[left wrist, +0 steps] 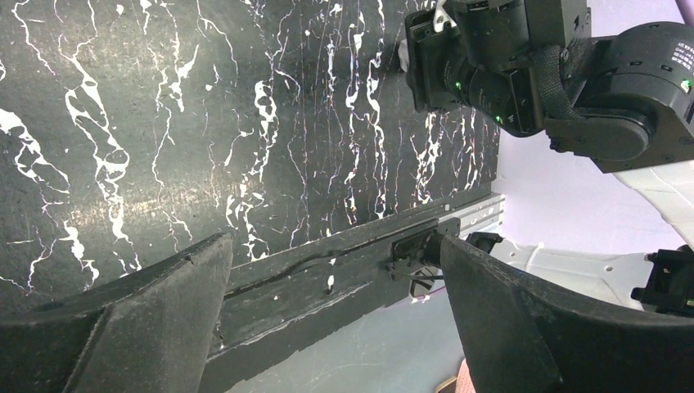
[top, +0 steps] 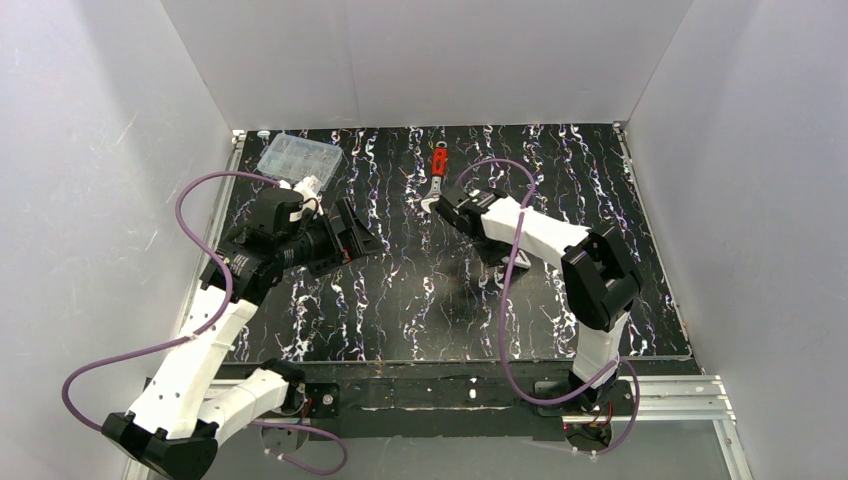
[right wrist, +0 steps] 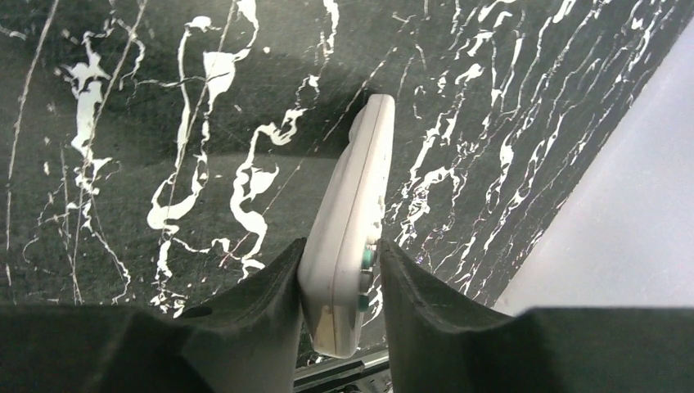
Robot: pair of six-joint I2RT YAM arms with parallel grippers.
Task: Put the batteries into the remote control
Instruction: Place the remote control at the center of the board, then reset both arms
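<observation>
A clear compartment box (top: 299,156) lies far left, near the left hand (top: 358,232).

From high behind the near edge, down over the whole marbled table (top: 400,300). From the left wrist, low across it toward the right arm (left wrist: 622,90). From the right wrist, tight on the remote control (right wrist: 348,213).

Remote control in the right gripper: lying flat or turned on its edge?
On edge. The right wrist view shows the remote control side-on between the fingers of the right gripper, its buttons facing one finger.
</observation>
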